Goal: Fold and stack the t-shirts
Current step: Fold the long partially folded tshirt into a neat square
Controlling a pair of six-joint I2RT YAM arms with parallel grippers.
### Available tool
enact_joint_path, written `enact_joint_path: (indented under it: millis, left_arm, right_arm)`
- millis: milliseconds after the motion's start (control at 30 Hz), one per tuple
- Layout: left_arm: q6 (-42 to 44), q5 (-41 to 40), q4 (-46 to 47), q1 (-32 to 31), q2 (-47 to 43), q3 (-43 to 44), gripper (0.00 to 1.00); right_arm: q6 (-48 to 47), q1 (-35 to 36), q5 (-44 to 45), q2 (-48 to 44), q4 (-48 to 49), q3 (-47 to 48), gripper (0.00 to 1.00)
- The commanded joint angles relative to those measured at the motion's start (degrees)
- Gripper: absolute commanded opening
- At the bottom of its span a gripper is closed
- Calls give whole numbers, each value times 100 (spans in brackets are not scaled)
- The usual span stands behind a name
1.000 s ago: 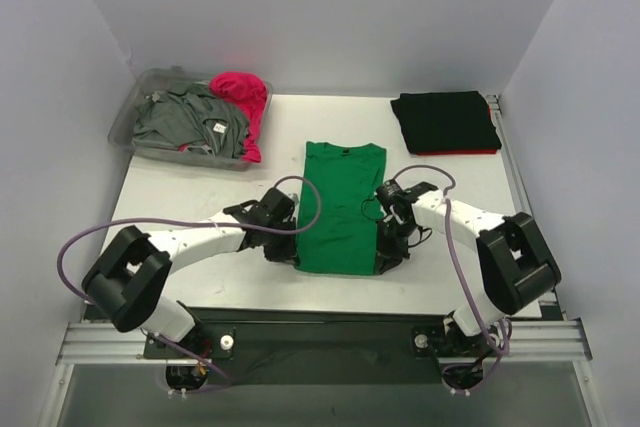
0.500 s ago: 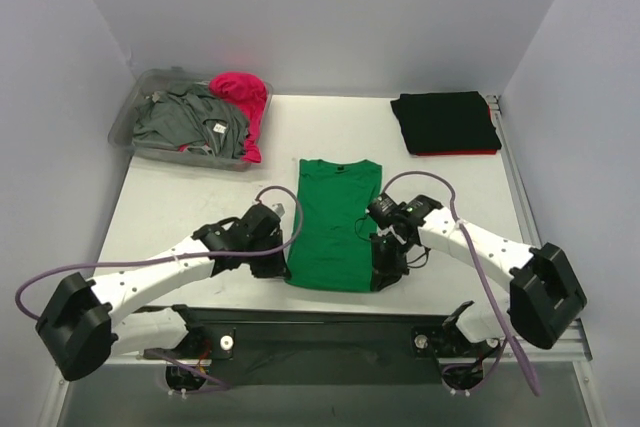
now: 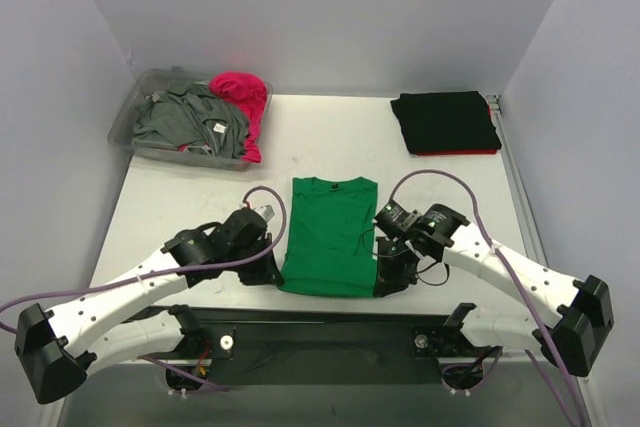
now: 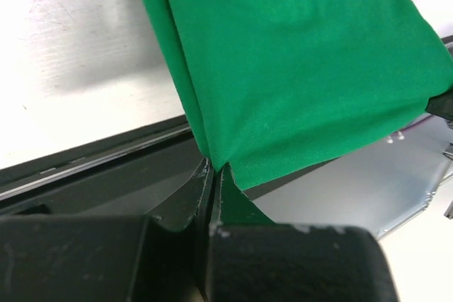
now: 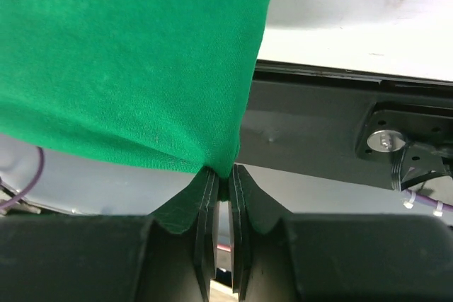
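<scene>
White counter [image 3: 180, 197] carries, leftmost, a clear bin [image 3: 120, 127] holding the grey t-shirt [image 3: 185, 119] and pink t-shirt [image 3: 243, 95], then the green t-shirt [image 3: 330, 232] at the near edge, and the black t-shirt [image 3: 445, 122] far right. Left fingers [image 4: 190, 199] and right fingers [image 5: 204, 206] each pinch a hem corner. Limp, light cloth, likely best held by its corners. Wrist views alone show the pinches; overhead alone, the other shirts.
</scene>
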Motion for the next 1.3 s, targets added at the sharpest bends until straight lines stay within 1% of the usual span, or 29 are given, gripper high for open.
enact_joint_path:
  millis: [0, 167, 267, 400, 567, 800, 967, 1267]
  left_arm:
    - [-62, -213, -568, -4, -119, 366, 0]
    - [26, -389, -480, 5, 240, 815, 0]
    - [131, -485, -384, 58, 556, 1016, 0]
    - [272, -442, -24, 338, 803, 1193, 0]
    - [491, -29, 407, 926, 1163, 1290, 0]
    - [807, 630, 1110, 1586, 1814, 1369, 0]
    - [1063, 938, 1278, 1894, 2464, 1720, 0]
    - [1379, 1193, 1330, 2510, 3387, 2441, 0]
  right_arm:
    - [158, 13, 619, -214, -1007, 339, 4]
    - [106, -118, 927, -127, -1078, 665, 3]
    - [-122, -452, 1033, -30, -1069, 841, 2]
    - [-632, -1171, 981, 190, -1043, 1087, 1]
    - [-1299, -1551, 858, 752, -990, 1544, 0]
    - [-1730, -1929, 779, 1534, -797, 1974, 0]
    - [-2012, -2263, 656, 2149, -718, 2422, 0]
    - [-2504, -2764, 295, 3494, -735, 3661, 0]
